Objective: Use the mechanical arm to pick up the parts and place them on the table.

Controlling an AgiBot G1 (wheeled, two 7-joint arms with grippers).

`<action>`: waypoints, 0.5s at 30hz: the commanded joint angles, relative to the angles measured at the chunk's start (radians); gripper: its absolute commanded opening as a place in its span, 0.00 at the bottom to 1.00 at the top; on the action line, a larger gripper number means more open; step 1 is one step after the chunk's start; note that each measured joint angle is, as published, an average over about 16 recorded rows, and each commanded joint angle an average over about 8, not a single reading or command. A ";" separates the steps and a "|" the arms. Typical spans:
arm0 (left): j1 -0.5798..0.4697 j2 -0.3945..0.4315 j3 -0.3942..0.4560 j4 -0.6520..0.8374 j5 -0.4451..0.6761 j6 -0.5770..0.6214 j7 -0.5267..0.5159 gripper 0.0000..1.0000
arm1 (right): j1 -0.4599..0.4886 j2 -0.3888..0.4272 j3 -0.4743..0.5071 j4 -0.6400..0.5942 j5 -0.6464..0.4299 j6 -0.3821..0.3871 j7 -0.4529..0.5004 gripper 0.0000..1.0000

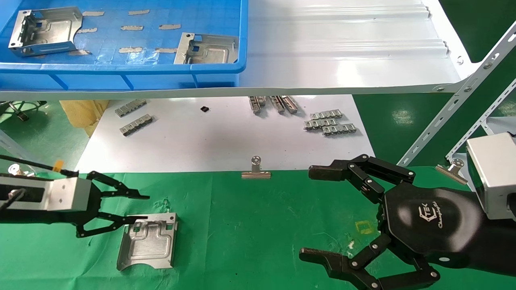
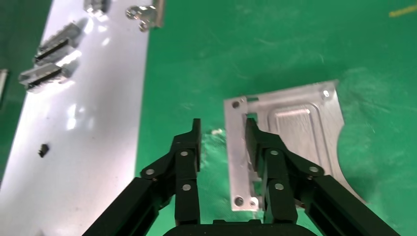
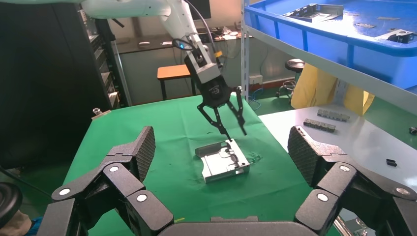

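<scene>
Overhead, the left gripper [image 1: 133, 209] hangs at about eight o'clock in the head view, its thin black fingers spread, the lower one hovering above the upper left corner of a shiny silver stamped sheet-metal bracket [image 1: 148, 241] lying flat on the wrinkled green cloth table [image 1: 258, 225]. Two more silver brackets [image 1: 44, 30] [image 1: 207, 48] sit in the blue plastic bin [image 1: 121, 74] at eleven o'clock, up on the glossy white shelf board [image 1: 346, 48]. The right gripper [image 1: 322, 213], black with a hexagonal logo palm, waits at four o'clock, fingers wide apart and empty. A silver binder clip [image 1: 256, 169] stands at the cloth's far edge, near centre.

From the left wrist, the left gripper [image 2: 222, 142] hovers above the bracket's [image 2: 295, 137] raised side flange, jaws parted, one finger either side.

From the right wrist, the right gripper's [image 3: 221, 147] padded fingers gape, and beyond them the left gripper [image 3: 230, 129] hovers above the bracket [image 3: 223, 161] on the table [image 3: 147, 118].
</scene>
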 commanded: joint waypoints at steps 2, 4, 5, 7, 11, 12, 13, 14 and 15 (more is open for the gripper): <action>0.003 -0.009 -0.004 -0.009 -0.035 0.009 -0.026 1.00 | 0.000 0.000 0.000 0.000 0.000 0.000 0.000 1.00; 0.016 -0.021 -0.008 -0.028 -0.070 0.013 -0.062 1.00 | 0.000 0.000 0.000 0.000 0.000 0.000 0.000 1.00; 0.024 -0.029 -0.010 -0.039 -0.091 0.014 -0.082 1.00 | 0.000 0.000 0.000 0.000 0.000 0.000 0.000 1.00; 0.039 -0.042 -0.014 -0.059 -0.129 0.016 -0.115 1.00 | 0.000 0.000 0.000 0.000 0.000 0.000 0.000 1.00; 0.056 -0.055 -0.018 -0.077 -0.166 0.018 -0.141 1.00 | 0.000 0.000 0.000 0.000 0.000 0.000 0.000 1.00; 0.057 -0.055 -0.019 -0.078 -0.168 0.018 -0.138 1.00 | 0.000 0.000 0.000 0.000 0.000 0.000 0.000 1.00; 0.057 -0.055 -0.019 -0.078 -0.168 0.018 -0.135 1.00 | 0.000 0.000 0.000 0.000 0.000 0.000 0.000 1.00; 0.054 -0.053 -0.018 -0.075 -0.161 0.018 -0.131 1.00 | 0.000 0.000 0.000 0.000 0.000 0.000 0.000 1.00; 0.053 -0.052 -0.018 -0.074 -0.158 0.017 -0.128 1.00 | 0.000 0.000 0.000 0.000 0.000 0.000 0.000 1.00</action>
